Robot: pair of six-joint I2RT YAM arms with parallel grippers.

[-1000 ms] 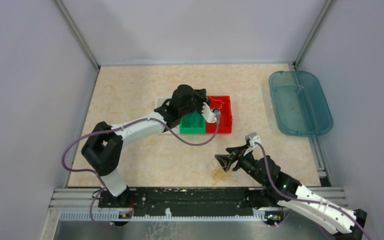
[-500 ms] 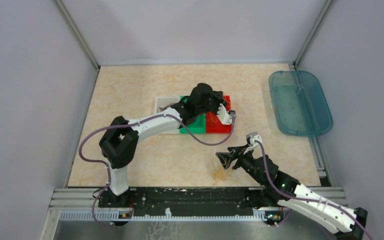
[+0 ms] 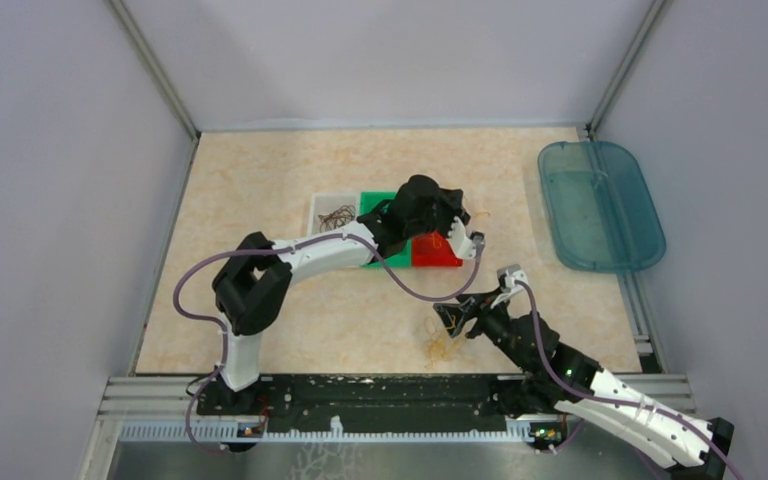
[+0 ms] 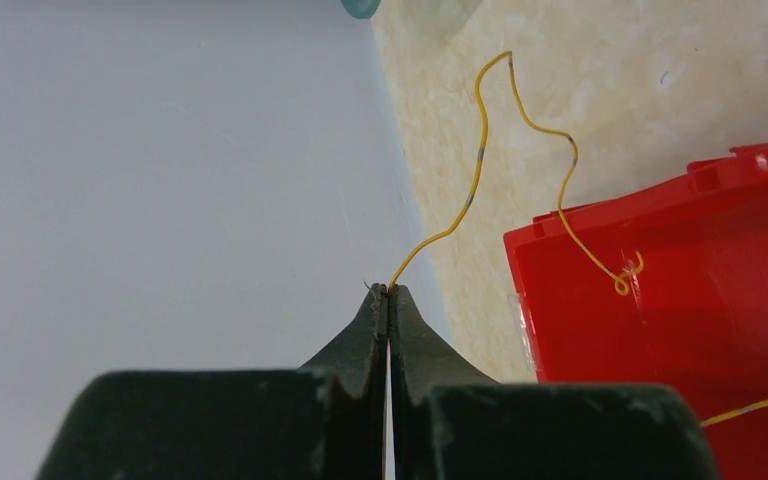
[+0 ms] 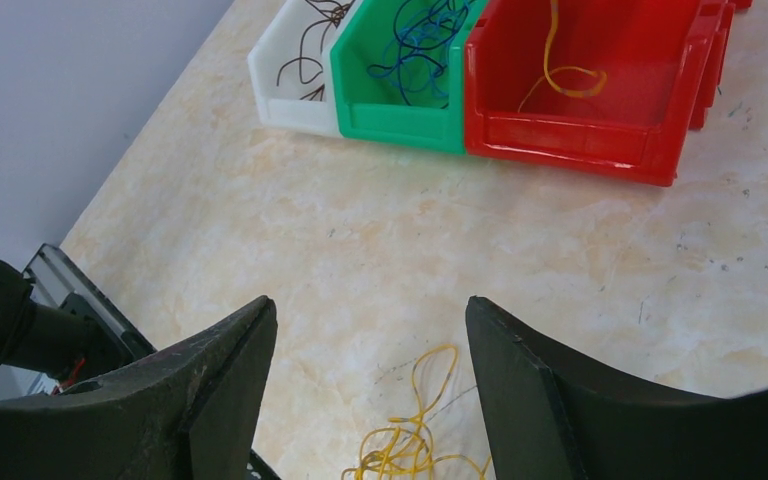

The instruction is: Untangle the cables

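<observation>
In the left wrist view my left gripper (image 4: 389,290) is shut on the end of a thin yellow cable (image 4: 480,150). That cable arcs up and drops into the red bin (image 4: 680,330). Seen from above, the left gripper (image 3: 463,214) hangs at the red bin's (image 3: 435,252) far right corner. My right gripper (image 5: 370,305) stands open just above a small tangle of yellow cables (image 5: 415,440) on the table; its fingers touch nothing. From the top camera the tangle (image 3: 440,345) lies at the front, under the right gripper (image 3: 452,318).
Three bins stand side by side: a white bin (image 5: 285,105) with brown cables (image 5: 310,45), a green bin (image 5: 400,120) with blue cables (image 5: 415,50), and the red bin (image 5: 570,140) with a yellow cable (image 5: 560,75). A teal tray (image 3: 600,205) lies at the far right.
My left arm has swung right, from over the green bin to the red bin's right end, uncovering the white bin. The right arm has barely moved.
</observation>
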